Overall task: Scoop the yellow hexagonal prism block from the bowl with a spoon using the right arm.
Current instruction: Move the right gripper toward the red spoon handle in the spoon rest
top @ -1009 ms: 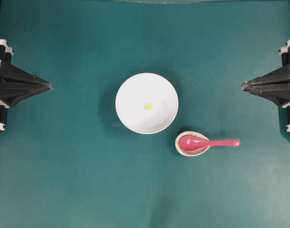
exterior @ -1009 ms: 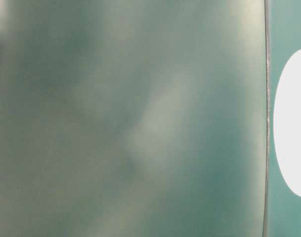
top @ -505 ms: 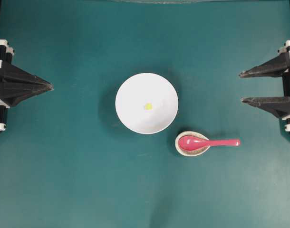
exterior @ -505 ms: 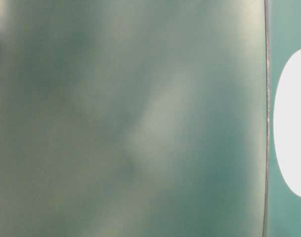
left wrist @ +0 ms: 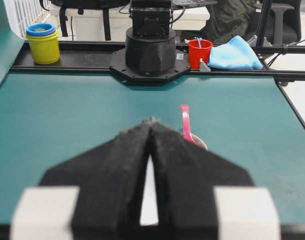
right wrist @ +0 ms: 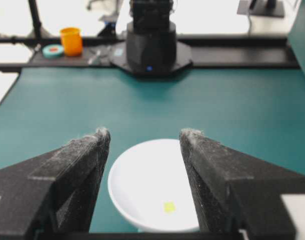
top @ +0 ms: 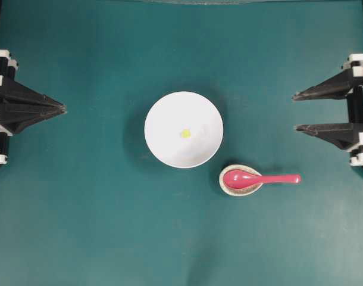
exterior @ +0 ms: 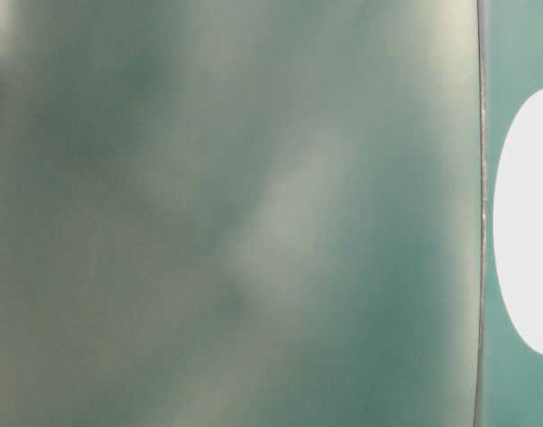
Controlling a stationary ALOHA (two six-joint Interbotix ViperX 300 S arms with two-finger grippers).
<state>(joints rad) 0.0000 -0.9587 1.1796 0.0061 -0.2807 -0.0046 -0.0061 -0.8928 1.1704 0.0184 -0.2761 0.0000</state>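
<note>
The tiny yellow hexagonal prism block [top: 185, 133] lies in the large white bowl [top: 163, 143]. Just beside, the glossy pink-red spoon [top: 259, 178] rests in a speckled dish [top: 225, 186], untouched. Right gripper [top: 296, 111] jaws released; left gripper [top: 62, 108] jaws clenched, empty. Judged next: reach for the spoon handle.

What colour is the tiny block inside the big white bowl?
Bright yellow hexagonal block; clearest in the overhead view.

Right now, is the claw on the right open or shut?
Open: the right end effector shows two fingers spread apart, nothing between them.
</note>
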